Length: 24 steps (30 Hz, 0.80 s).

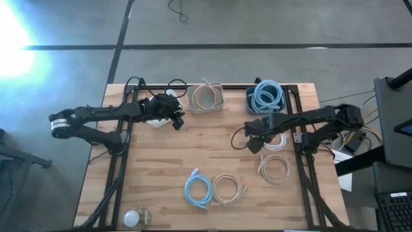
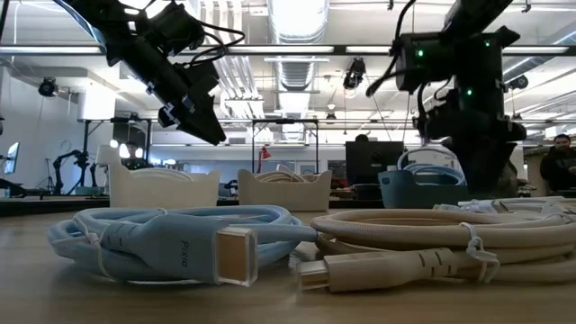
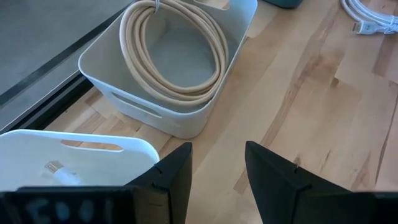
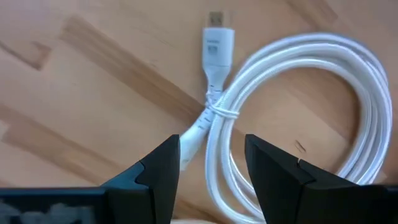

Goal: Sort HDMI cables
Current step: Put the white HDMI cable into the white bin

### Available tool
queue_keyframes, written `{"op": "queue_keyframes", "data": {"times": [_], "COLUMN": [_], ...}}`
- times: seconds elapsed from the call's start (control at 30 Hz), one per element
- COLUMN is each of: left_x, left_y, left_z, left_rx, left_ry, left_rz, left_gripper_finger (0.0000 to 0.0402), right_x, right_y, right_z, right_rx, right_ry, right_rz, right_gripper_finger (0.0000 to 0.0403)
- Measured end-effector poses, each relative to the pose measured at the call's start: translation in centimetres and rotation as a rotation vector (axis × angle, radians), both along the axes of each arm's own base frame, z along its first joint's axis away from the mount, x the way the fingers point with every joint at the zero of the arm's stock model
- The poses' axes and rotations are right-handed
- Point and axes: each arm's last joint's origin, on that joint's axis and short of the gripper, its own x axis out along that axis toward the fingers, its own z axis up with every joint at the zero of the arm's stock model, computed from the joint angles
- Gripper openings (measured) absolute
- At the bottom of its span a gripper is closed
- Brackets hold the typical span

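My right gripper [image 1: 253,143] [image 4: 211,146] is open over a white HDMI cable coil [image 1: 276,142] [image 4: 298,74] lying flat on the table, with one finger on either side of the coil's tied stretch, not touching it. My left gripper [image 1: 176,121] [image 3: 217,152] is open above bare table beside the white bin [image 1: 156,111] [image 3: 74,152], which holds a white cable. A beige bin [image 1: 207,98] [image 3: 180,118] holds beige coils, and a blue bin [image 1: 266,96] holds light blue coils. Loose on the table are a pale coil [image 1: 275,169], a light blue coil [image 1: 198,191] [image 2: 171,238] and a beige coil [image 1: 229,189] [image 2: 423,236].
The three bins stand in a row along the table's far edge. A small round pale object [image 1: 136,217] sits near the near left corner. Bare wood lies open in the middle of the table [image 1: 212,145]. A person [image 2: 560,162] shows in the room beyond.
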Motion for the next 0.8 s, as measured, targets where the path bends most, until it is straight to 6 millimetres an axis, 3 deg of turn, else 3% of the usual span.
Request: {"op": "queue_keyframes", "data": {"times": [0.53, 0.67, 0.8], "left_x": [0.0, 0.0, 0.0], "left_y": [0.0, 0.0, 0.0], "left_z": [0.0, 0.0, 0.0], "left_rx": [0.000, 0.000, 0.000], "left_ry": [0.000, 0.000, 0.000], "left_rz": [0.000, 0.000, 0.000], "left_gripper_finger": [0.0154, 0.0154, 0.0153], "right_x": [1.5, 1.6, 1.6], "right_y": [-0.1, -0.1, -0.1], "right_z": [-4.1, -4.7, -4.3], "right_rx": [0.013, 0.019, 0.021], "right_ry": [0.149, 0.171, 0.145], "right_rz": [0.041, 0.090, 0.108], "right_gripper_finger": [0.0176, 0.0158, 0.0115]}}
